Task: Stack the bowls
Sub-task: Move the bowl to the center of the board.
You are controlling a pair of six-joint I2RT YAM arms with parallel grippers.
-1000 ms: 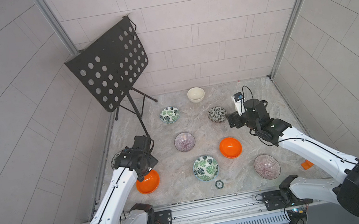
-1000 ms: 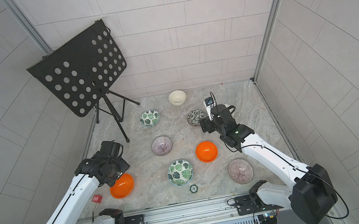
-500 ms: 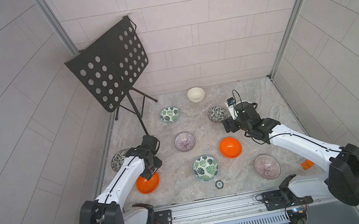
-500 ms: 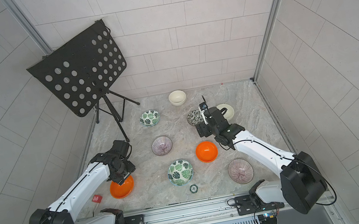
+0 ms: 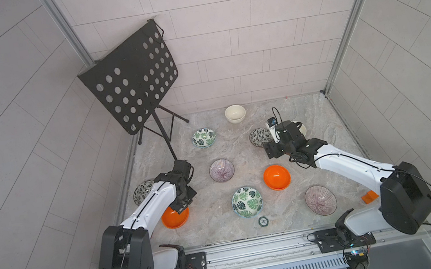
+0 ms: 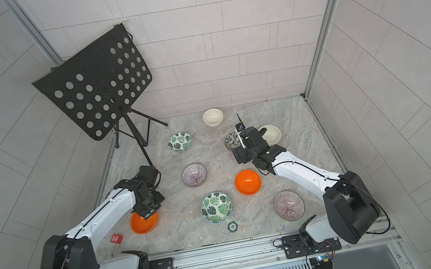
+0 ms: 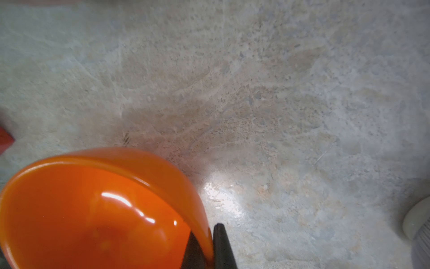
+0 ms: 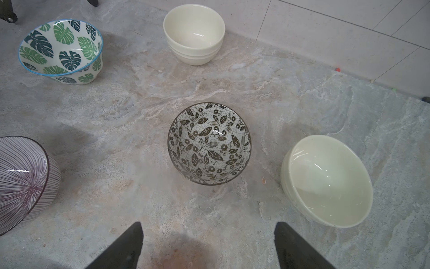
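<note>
Tag [image 6: 116, 238] marked 2, left tool [image 7: 207, 242] pinching orange bowl [image 7: 93, 209]

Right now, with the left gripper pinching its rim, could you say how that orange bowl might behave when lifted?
The orange bowl looks glossy, so it may slip in the left gripper. Held at one rim point, it will probably hang tilted.

A red tag [image 6: 116, 238] at the desk's front-left corner shows a white figure, seemingly 2. The green-rimmed disc [image 6: 232, 226] bears an unreadable mark.
</note>
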